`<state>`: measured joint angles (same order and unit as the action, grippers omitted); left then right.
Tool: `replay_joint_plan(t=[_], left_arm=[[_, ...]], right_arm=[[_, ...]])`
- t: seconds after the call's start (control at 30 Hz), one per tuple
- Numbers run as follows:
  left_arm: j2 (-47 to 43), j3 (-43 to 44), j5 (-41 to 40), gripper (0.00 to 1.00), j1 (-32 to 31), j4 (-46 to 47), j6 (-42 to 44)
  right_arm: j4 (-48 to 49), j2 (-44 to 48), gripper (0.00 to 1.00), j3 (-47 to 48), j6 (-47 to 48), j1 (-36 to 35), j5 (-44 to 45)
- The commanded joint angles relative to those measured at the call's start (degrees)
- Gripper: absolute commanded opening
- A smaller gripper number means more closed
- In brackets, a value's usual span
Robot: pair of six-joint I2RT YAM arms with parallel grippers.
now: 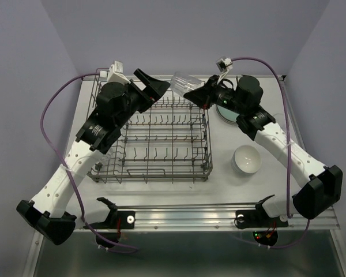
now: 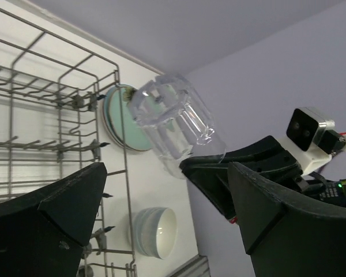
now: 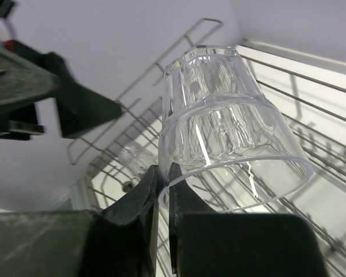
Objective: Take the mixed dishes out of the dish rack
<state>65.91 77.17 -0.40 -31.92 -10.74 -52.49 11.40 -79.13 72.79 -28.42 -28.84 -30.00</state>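
Right claw [image 3: 163,173] clamps a clear glass [image 3: 230,127] above the dish rack [image 1: 150,138]; left claw [image 1: 153,89] gapes apart.

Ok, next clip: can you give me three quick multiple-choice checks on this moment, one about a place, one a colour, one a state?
1. Where are the white bowls?
A. On the table, right of the rack
B. Inside the rack
C. On the floor

2. What colour are the plates?
A. Red
B. Black
C. Pale green

3. What is the right gripper doing?
A. Open and empty
B. Shut on the rim of the glass
C. Shut on a fork

Answers:
1. A: the top view shows them on the bare table beside the rack's right side.
2. C: the left wrist view shows pale green faces just past the rack's edge.
3. B: the right wrist view shows its fingers pinching the rim of the glass, which is off the rack.
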Motion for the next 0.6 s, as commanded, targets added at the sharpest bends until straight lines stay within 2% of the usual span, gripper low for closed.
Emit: replay_joint_plan(t=[0.0,0.1,0.2,0.23,0.27,0.3,0.43,0.57], left_arm=[[-3.7,2.5,-8.8,0.99,0.4,-6.0,5.6],[-4.7,3.3,-12.5,0.99,1.9,-9.7,7.0],[-4.2,5.3,-16.1,0.99,3.1,-13.8,7.7],[-3.9,5.7,-17.2,0.99,3.4,-15.5,8.4],[-3.1,6.4,-17.2,0.99,4.2,-16.3,8.7],[-2.6,6.7,-17.0,0.99,4.7,-16.9,9.2],[-0.6,7.8,-15.8,0.99,7.0,-19.1,10.4],[1.6,7.7,-15.2,0.99,8.1,-19.1,11.5]], right_arm=[[-15.2,4.7,0.01,5.4,8.0,6.0,11.7],[-25.0,5.2,0.01,6.6,9.5,15.3,12.4],[-32.9,3.1,0.01,10.3,14.2,20.3,18.8],[-38.5,2.3,0.01,11.9,15.8,20.9,22.8],[-40.6,0.7,0.01,14.6,16.9,21.7,31.2],[-42.8,-0.2,0.01,16.0,18.0,21.7,34.2],[-52.0,-2.9,0.01,19.3,22.6,21.7,38.6],[-60.7,-6.0,0.01,21.0,26.4,21.7,48.1]])
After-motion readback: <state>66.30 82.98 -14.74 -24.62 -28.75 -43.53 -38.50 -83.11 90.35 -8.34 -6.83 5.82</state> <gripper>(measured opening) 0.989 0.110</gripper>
